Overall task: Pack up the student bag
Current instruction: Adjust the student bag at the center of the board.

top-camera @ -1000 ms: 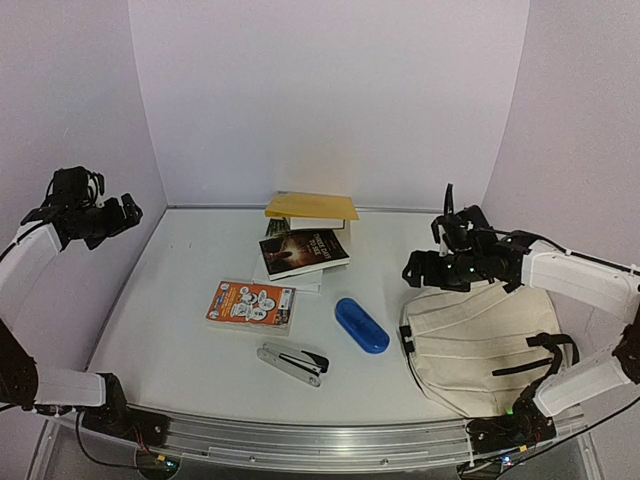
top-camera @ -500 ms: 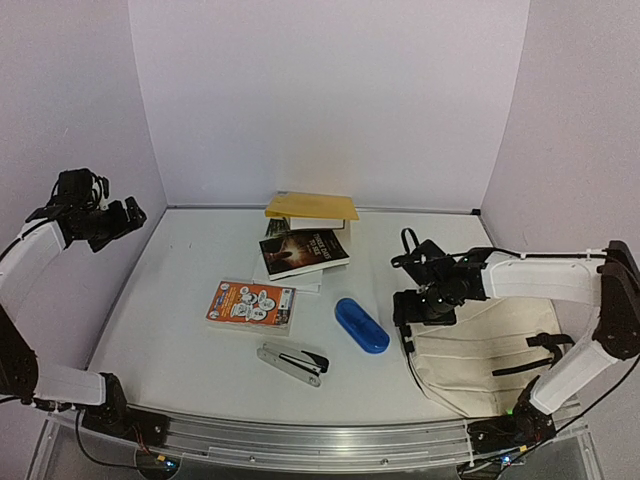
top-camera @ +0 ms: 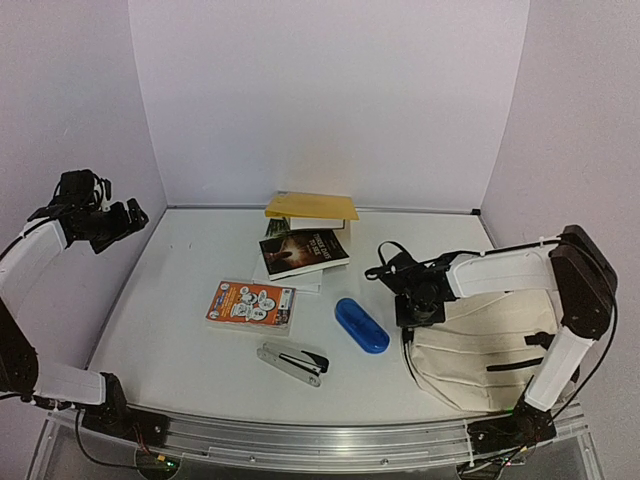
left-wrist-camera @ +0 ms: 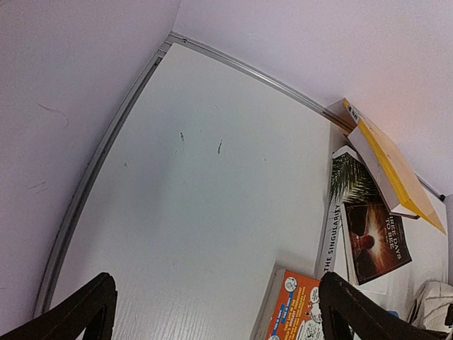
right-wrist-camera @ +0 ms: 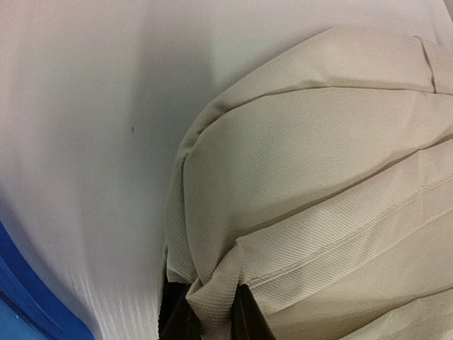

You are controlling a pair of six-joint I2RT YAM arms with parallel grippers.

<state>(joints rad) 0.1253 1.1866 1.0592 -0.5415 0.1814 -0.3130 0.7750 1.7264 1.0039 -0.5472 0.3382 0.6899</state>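
The student bag (top-camera: pixel 490 335) lies flat on the table (top-camera: pixel 190 330), in the 4 o'clock part of the top view, close to the near edge and the right wall. Its long axis runs roughly from 9 to 3 o'clock, sagging a little toward 4. The rounded top end points to 9 o'clock, and the black straps (top-camera: pixel 520 366) lie across the face nearer the 3 o'clock end.

At that top end sits the right gripper (top-camera: pixel 420 305), its arm reaching in from 3 o'clock over the bag's far edge. In the right wrist view its fingers (right-wrist-camera: pixel 177 322) are drawn in on either side of a raised fold of cream fabric at the bag's rim, pinching it. The rest of the cloth spreads up and to the right, with bare table on the left.

Just beside the bag's top, at 9 o'clock from it, lies a blue case (top-camera: pixel 361 325), apart from the fabric. A stapler (top-camera: pixel 293 362) lies at 8 o'clock from the case, and an orange book (top-camera: pixel 251 305) farther out at 9 o'clock. At 12 o'clock of the table a dark book (top-camera: pixel 303 250) tops a small stack, with a yellow book (top-camera: pixel 311 208) behind it by the back wall.

The left gripper (top-camera: pixel 125 215) hangs high at 10 o'clock by the left wall, fingers spread wide, holding nothing.
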